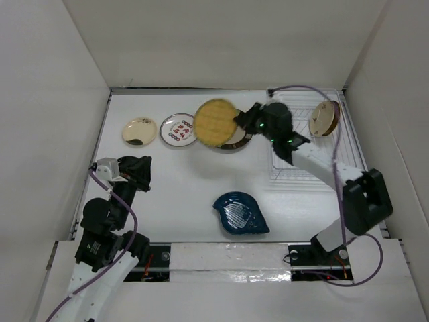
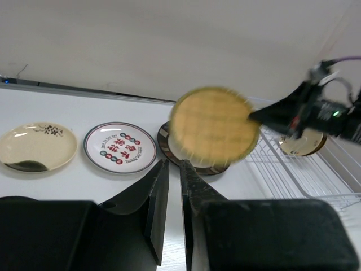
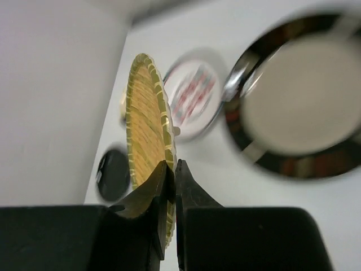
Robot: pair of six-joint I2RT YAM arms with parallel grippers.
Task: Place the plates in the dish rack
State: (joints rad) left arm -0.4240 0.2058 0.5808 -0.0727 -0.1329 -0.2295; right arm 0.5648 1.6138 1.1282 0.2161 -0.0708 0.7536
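A: Where is the dish rack [image 1: 301,161]?
B: On the right side of the table. One cream plate [image 1: 324,119] stands at its far end.
A: And the woven yellow plate [image 1: 214,123]?
B: Up in the air, tilted, over the black-rimmed plate [image 1: 236,145]. The right gripper [image 1: 239,119] pinches its rim tight.
A: The left gripper [image 2: 174,169]?
B: Almost closed, holding nothing.

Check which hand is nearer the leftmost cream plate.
Left. Left hand sits close by the cream plate, on its near side; right hand is well off to its right.
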